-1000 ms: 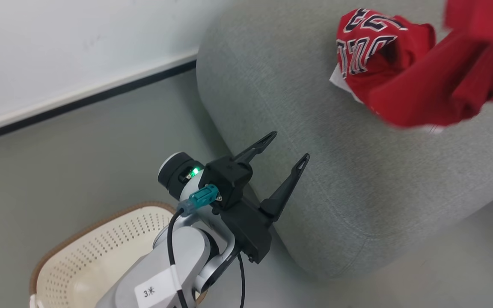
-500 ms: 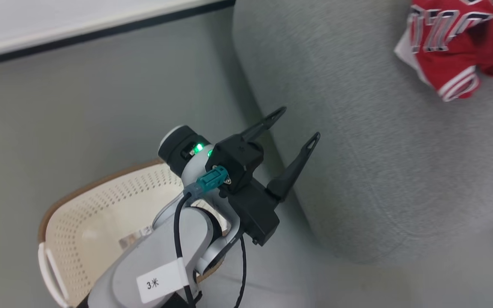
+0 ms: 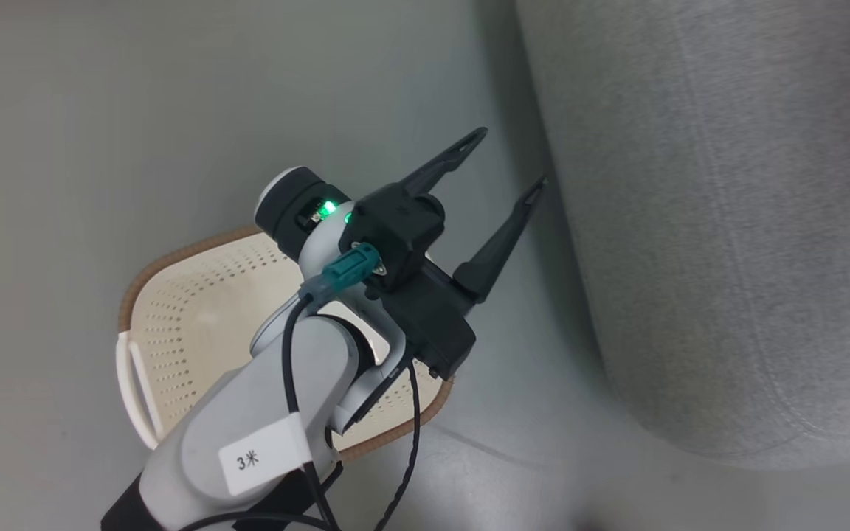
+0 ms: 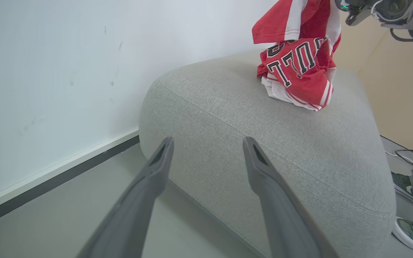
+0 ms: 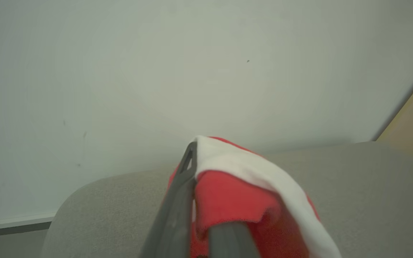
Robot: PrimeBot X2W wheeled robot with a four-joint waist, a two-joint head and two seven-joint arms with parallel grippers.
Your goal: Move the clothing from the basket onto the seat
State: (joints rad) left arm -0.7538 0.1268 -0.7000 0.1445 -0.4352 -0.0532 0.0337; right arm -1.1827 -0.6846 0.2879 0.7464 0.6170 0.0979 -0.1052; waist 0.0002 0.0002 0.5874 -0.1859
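Red jersey (image 5: 235, 200) pinched in the right gripper (image 5: 194, 179), its fingers closed, hanging just above a second jersey (image 4: 299, 75) heaped on the one seat (image 4: 264, 150); two jerseys in all. Left gripper (image 3: 508, 161) gapes wide, forearm raised, fingers slanting toward the seat's side; one basket (image 3: 189, 295) on the floor behind its wrist

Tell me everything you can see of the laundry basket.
The basket is oval, cream-white plastic with rows of small holes in its walls, a brown rim and a white loop handle at one end. It stands upright on the grey floor, beside the grey seat but apart from it. The left arm above it hides much of it.
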